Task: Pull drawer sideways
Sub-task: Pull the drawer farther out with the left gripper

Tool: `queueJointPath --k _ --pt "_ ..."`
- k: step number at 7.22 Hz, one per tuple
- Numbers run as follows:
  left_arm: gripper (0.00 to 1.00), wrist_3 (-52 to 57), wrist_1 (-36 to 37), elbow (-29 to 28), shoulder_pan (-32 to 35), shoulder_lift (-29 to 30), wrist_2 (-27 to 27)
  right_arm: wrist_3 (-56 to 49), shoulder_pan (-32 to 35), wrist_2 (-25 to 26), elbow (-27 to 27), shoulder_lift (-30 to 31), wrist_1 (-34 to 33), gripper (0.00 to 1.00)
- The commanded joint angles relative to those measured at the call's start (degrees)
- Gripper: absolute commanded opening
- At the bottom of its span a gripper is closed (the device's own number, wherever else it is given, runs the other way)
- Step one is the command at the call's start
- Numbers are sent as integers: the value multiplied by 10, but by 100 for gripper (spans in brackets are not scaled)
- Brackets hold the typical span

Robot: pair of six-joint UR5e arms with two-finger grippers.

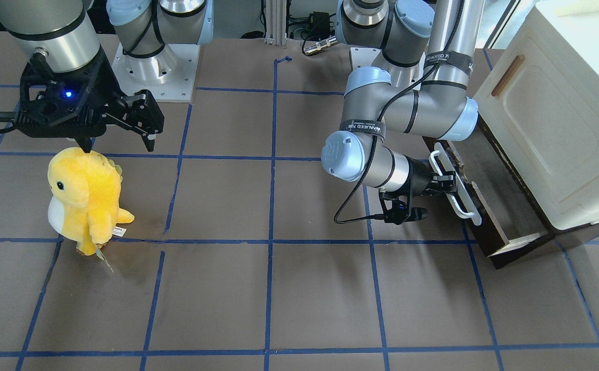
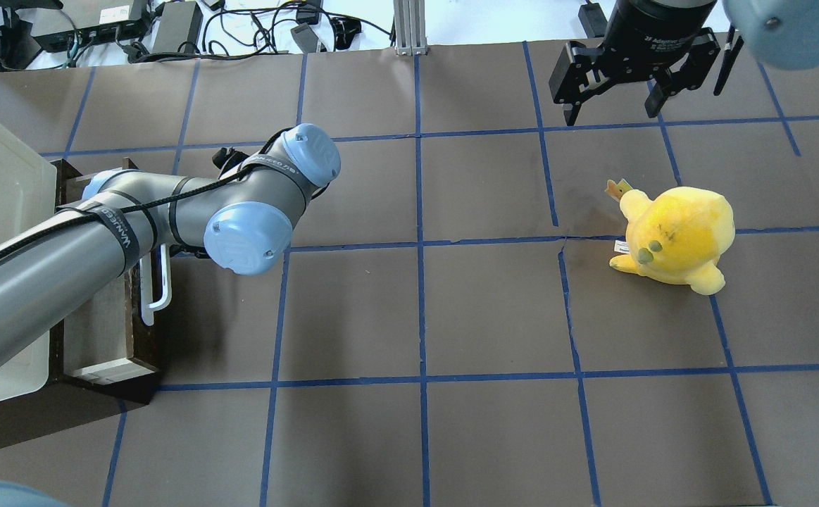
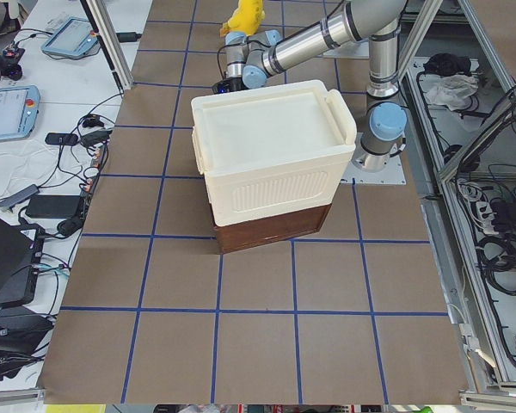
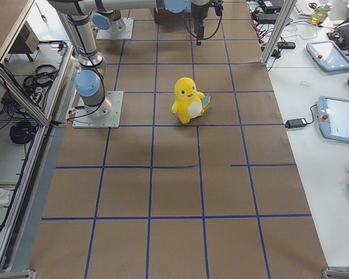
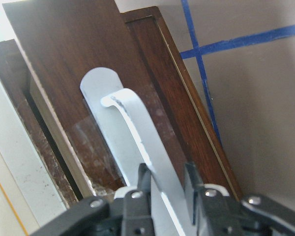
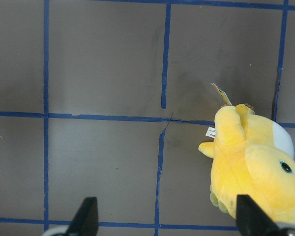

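The dark brown drawer (image 1: 492, 216) sticks partly out from the bottom of a cream cabinet (image 1: 551, 129) at the table's end on my left. Its shallow tray (image 2: 96, 331) shows. My left gripper (image 1: 451, 184) is shut on the drawer's long white bar handle (image 1: 459, 198). In the left wrist view the two black fingers (image 5: 143, 183) pinch the white handle (image 5: 132, 123) from both sides. In the overhead view the handle (image 2: 159, 285) shows, and my left arm hides the gripper. My right gripper (image 1: 120, 146) is open and empty, hanging above the table far from the drawer.
A yellow plush toy (image 1: 85, 198) stands upright just below my right gripper (image 2: 610, 113); it also shows in the right wrist view (image 6: 255, 167). The cabinet door has a small wooden handle (image 1: 508, 76). The brown table carries a blue tape grid.
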State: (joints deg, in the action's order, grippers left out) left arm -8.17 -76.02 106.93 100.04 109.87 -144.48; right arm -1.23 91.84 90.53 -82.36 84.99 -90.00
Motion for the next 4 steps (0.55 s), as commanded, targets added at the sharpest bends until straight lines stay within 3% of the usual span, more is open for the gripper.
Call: queueJointPath --k 1,4 --pt "30 0 0 -3 4 0 1 0 0 0 0 0 0 100" --pt "30 0 0 -6 9 -1 2 0 0 0 0 0 0 100"
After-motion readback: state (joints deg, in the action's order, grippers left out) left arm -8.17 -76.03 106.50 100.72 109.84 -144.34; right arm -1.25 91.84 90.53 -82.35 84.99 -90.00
